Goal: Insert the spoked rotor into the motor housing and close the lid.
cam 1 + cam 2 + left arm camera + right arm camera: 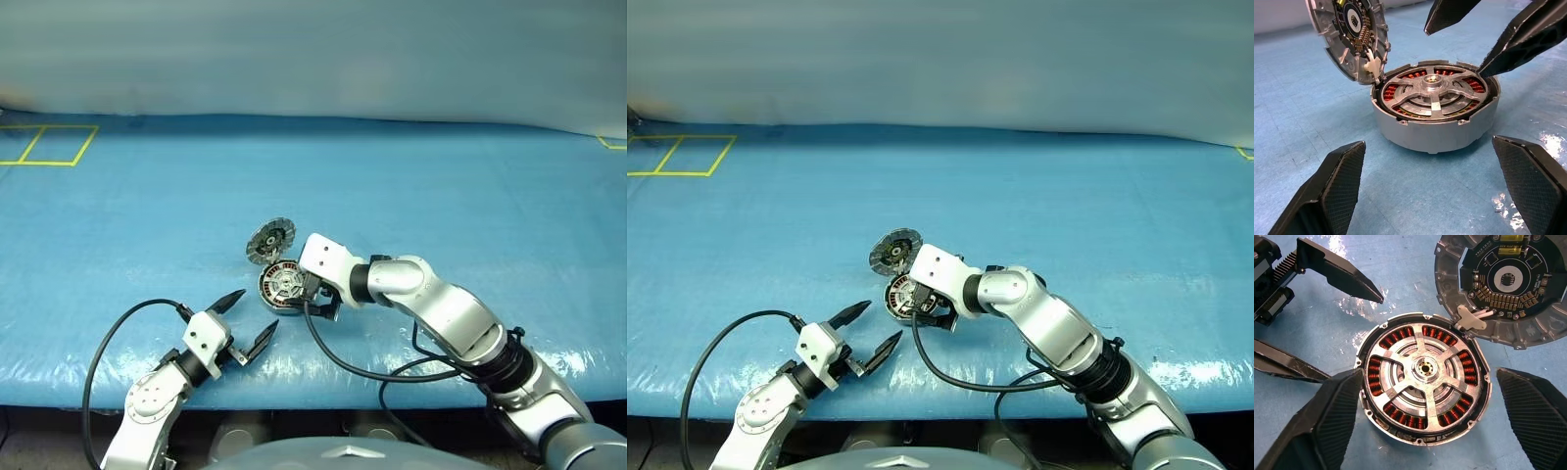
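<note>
Seating confirmed: spoked rotor (1422, 383) in motor housing (1436, 131) | lid (1503, 286) rigid, hinged, push outer face | both grippers spread, empty

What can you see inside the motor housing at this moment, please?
The spoked rotor sits inside the motor housing, copper windings showing between its spokes. Whatever lies beneath the rotor is covered.

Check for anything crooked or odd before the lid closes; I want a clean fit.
Nothing stands out. The spoked rotor sits flat and centred in the motor housing, copper windings showing evenly between its spokes. The lid stands open at its hinge, circuit board facing in. Both end effectors are open, clear of the parts.
</note>
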Robot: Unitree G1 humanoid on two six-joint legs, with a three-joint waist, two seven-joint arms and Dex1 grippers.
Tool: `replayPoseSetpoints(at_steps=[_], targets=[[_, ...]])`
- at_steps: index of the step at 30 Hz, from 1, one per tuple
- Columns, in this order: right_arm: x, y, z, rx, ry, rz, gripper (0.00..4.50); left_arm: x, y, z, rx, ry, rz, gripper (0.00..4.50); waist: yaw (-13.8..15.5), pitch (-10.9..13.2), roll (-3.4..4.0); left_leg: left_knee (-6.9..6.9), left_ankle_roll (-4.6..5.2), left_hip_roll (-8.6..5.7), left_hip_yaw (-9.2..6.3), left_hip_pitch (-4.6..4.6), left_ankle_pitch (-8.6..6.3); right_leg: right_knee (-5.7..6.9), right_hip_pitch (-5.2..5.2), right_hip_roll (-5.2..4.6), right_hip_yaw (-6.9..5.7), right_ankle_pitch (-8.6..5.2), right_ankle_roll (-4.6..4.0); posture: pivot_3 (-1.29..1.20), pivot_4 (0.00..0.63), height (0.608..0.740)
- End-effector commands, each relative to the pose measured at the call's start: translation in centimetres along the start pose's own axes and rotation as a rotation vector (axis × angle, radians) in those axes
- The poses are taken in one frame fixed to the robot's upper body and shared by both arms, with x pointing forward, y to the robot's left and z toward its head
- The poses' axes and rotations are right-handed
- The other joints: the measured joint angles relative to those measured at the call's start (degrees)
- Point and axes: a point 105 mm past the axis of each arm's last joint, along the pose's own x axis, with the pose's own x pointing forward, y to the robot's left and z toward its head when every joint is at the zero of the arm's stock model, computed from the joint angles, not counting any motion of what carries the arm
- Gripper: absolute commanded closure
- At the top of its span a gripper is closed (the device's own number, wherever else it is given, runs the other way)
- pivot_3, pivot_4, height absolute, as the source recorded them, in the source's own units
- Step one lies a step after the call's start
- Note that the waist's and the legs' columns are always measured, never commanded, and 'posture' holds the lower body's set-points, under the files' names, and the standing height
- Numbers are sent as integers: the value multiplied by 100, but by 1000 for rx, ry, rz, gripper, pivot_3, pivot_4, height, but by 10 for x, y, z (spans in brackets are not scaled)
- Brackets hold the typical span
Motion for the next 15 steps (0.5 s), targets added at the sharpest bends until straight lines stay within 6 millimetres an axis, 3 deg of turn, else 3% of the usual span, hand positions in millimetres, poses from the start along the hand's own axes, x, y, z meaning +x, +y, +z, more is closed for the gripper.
replayPoseSetpoints(at_steps=[1,3,6,9,12,15], targets=[[-13,-7,27,26,-126,-37,14,-1,0,8,19,-33,1,0,0,0,0,0,0,0,0,0,0,0,0,0,0,0,0,0,150,740],[-19,-11,32,66,-163,-59,14,-3,6,12,10,-50,27,0,6,0,0,0,0,0,-2,0,0,0,0,0,0,0,0,0,150,740],[-26,-15,30,139,-194,-95,652,-8,18,15,7,-54,72,0,8,0,0,0,0,0,-4,-1,-1,-2,0,0,-2,0,0,0,150,740],[-27,-15,21,189,-190,-126,1580,-16,34,16,-11,-37,138,0,10,0,1,-1,0,0,-4,-1,-1,0,-1,0,-2,0,0,0,150,740],[-26,-13,12,246,-202,-160,2612,-27,63,36,-90,-128,231,0,3,1,1,-2,0,1,-5,-1,-1,1,-2,0,-2,-1,-1,0,150,740],[-26,-12,6,282,-210,-183,3648,-33,85,65,-148,-244,249,618,3,2,1,0,0,4,-7,-3,-1,3,-5,2,-4,-2,-2,0,150,740]])
